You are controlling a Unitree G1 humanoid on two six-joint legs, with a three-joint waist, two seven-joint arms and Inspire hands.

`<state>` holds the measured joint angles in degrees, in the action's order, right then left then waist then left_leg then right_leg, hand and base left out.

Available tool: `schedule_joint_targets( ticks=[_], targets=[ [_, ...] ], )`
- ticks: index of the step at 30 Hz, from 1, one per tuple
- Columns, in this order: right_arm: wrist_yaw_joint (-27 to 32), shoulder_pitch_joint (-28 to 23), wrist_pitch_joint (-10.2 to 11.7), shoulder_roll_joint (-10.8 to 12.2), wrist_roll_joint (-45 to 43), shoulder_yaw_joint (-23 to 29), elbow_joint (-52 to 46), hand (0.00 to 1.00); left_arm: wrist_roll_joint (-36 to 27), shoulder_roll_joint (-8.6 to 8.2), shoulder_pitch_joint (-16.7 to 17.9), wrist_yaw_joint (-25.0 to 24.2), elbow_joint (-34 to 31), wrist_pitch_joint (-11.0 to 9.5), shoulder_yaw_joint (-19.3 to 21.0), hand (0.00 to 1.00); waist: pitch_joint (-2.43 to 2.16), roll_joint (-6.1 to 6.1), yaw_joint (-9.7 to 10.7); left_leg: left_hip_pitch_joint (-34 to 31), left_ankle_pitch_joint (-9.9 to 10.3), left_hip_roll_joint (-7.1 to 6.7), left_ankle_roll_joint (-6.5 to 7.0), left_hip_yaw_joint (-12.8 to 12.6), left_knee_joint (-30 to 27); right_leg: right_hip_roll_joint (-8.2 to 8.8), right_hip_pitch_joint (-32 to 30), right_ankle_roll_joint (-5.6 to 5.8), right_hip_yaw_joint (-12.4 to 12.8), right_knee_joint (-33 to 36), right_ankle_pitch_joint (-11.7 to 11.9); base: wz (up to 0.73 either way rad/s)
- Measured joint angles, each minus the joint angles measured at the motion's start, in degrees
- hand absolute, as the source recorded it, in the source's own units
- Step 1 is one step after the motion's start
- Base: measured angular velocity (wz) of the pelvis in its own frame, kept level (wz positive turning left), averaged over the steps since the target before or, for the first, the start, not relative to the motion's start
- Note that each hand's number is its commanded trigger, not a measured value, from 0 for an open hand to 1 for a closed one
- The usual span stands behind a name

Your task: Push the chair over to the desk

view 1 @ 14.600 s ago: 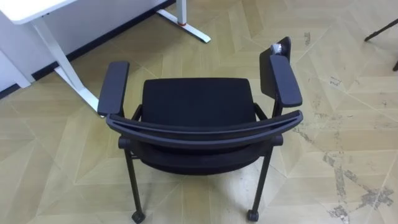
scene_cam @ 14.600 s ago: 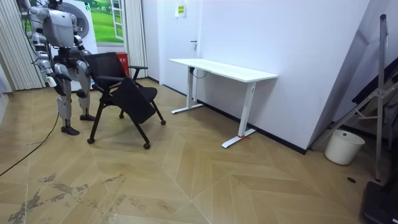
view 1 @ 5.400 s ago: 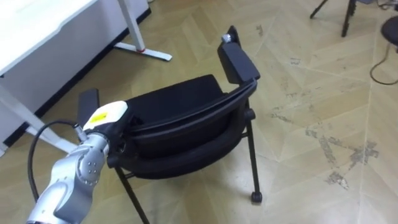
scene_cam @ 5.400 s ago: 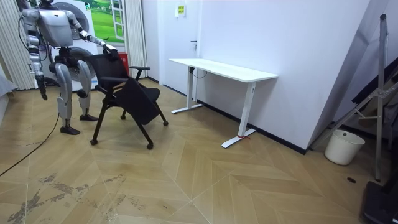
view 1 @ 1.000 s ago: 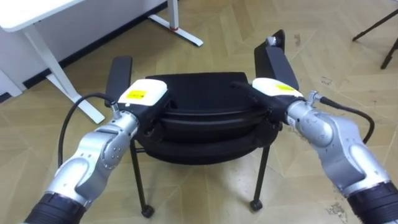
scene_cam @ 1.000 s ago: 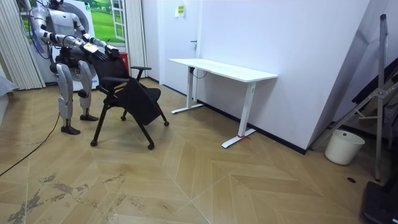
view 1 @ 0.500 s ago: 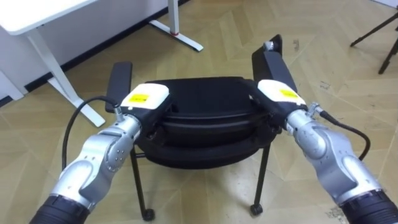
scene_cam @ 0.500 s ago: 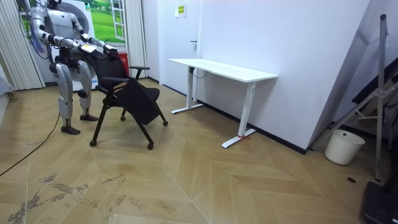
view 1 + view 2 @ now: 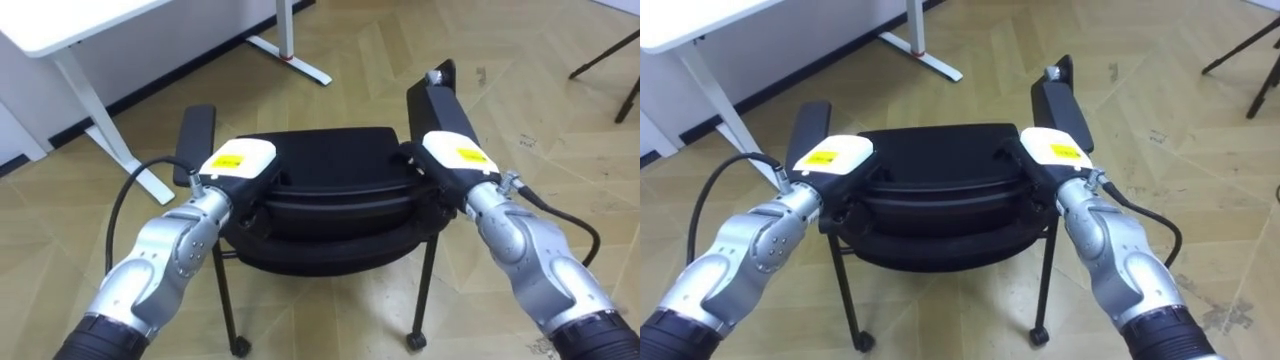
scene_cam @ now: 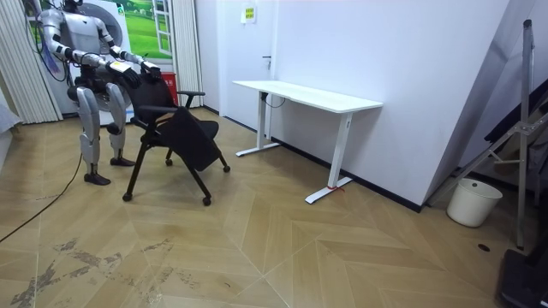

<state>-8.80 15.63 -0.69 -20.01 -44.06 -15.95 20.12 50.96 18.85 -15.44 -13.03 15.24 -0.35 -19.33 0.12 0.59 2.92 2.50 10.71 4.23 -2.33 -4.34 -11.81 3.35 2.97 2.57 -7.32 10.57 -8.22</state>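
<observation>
A black chair (image 9: 320, 155) with armrests and castors stands right before me, seen from behind and above. My left hand (image 9: 238, 162) lies on the left end of its backrest rail (image 9: 330, 200), dark fingers curled over the rail. At the rail's right end, beside the right armrest (image 9: 440, 105), rests my right hand (image 9: 458, 160). In the room view I stand behind the chair (image 10: 184, 137) at the room view's left, both arms stretched forward to its back.
A white desk (image 9: 60, 25) stands ahead on the left, its leg and foot (image 9: 300, 62) close to the chair. The room view shows this desk (image 10: 308, 96) against the wall and a white bucket (image 10: 473, 202) far off. A dark stand leg (image 9: 605, 55) crosses the upper right.
The left hand came onto the backrest first, then the right. In the last second the right hand has slid further over the rail's right end. The chair has hardly moved.
</observation>
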Motion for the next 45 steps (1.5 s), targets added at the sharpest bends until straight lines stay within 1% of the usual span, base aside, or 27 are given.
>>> schedule_joint_targets(
  ticks=[2,4,11,16,31,35,38,41,42,44,45],
  targets=[
    [0.36,-0.01,0.03,-0.07,-0.07,0.43,0.21,1.0,-0.01,-0.05,0.0,-0.22,-0.16,-0.3,0.0,1.0,-0.01,-0.04,-0.18,-0.01,0.0,-0.01,0.0,0.04,0.0,0.02,0.0,0.0,-0.02,0.0,0.0,0.0],
    [0.61,-0.29,1.15,-0.59,-1.18,0.4,0.35,1.0,-0.01,-0.04,0.0,-0.36,-0.21,-0.52,0.0,1.0,-0.01,-0.05,-0.24,-0.02,0.0,-0.01,0.0,0.19,0.0,0.02,0.03,0.0,-0.14,0.0,0.0,0.0],
    [1.36,-0.37,1.49,-0.6,-1.28,0.41,0.57,1.0,-0.02,-0.05,0.0,-0.37,-0.24,-0.67,0.0,1.0,-0.01,-0.09,-0.24,-0.03,0.0,-0.01,0.0,0.29,0.01,0.02,0.04,0.0,-0.21,-0.01,0.0,0.0],
    [2.1,-0.45,2.58,-0.87,-1.28,0.41,1.0,1.0,-0.13,0.14,0.0,-0.38,-0.24,-1.12,0.0,1.0,-0.01,-0.08,-0.23,-0.04,0.0,-0.01,0.0,0.38,0.02,0.02,0.04,0.0,-0.24,-0.03,0.0,0.0],
    [2.55,-0.6,2.75,-0.9,-1.21,0.42,1.06,1.0,-0.19,0.3,-0.06,-0.1,-0.25,-1.73,0.01,1.0,0.07,0.3,-0.17,-0.27,0.0,0.0,0.0,0.52,-0.01,0.05,0.02,0.01,-0.61,-0.06,-0.01,0.0],
    [2.56,-0.59,3.17,-0.94,-1.17,0.58,1.26,1.0,-0.19,0.3,-0.1,-0.11,-0.25,-1.71,0.02,1.0,0.11,0.38,-0.16,-0.31,0.0,0.0,0.0,0.53,-0.07,0.08,0.0,0.01,-0.72,-0.05,-0.01,0.0],
    [2.57,-0.58,3.25,-0.94,-1.15,0.62,1.43,1.0,-0.17,0.3,-0.12,-0.09,-0.32,-1.66,0.02,1.0,0.22,0.61,-0.15,-0.32,-0.01,0.03,-0.02,0.69,-0.18,0.08,0.03,0.01,-0.82,-0.04,-0.01,0.01],
    [2.79,-0.58,3.32,-0.91,-0.92,0.65,1.64,1.0,0.6,0.32,-0.14,0.33,-0.47,-1.79,0.02,1.0,0.58,1.26,0.13,-0.98,-0.01,0.09,-0.02,1.44,-1.39,0.1,0.21,0.01,-1.44,0.06,-0.02,0.11],
    [2.84,-0.58,3.66,-0.76,-0.74,0.98,1.96,1.0,1.12,0.29,-0.14,0.45,-0.69,-1.79,0.05,1.0,0.8,1.63,0.06,-1.18,0.0,0.16,-0.04,1.58,-1.83,0.08,0.42,-0.27,-1.78,0.05,-0.18,0.13],
    [2.64,-0.66,4.41,-0.72,-0.64,1.32,2.23,1.0,1.12,0.56,-0.21,0.45,-0.66,-2.23,0.09,1.0,0.88,1.62,0.07,-2.42,0.98,0.97,-1.0,1.58,-4.32,-0.45,0.47,-0.83,-2.61,0.31,-0.63,0.11],
    [2.63,-0.66,4.54,-0.7,-0.58,1.32,2.29,1.0,1.12,0.68,-0.26,0.45,-0.62,-2.28,0.1,1.0,0.89,1.61,0.03,-2.84,1.28,1.24,-1.2,1.59,-5.18,-0.65,0.39,-1.13,-2.74,0.58,-0.88,0.11]
  ],
)
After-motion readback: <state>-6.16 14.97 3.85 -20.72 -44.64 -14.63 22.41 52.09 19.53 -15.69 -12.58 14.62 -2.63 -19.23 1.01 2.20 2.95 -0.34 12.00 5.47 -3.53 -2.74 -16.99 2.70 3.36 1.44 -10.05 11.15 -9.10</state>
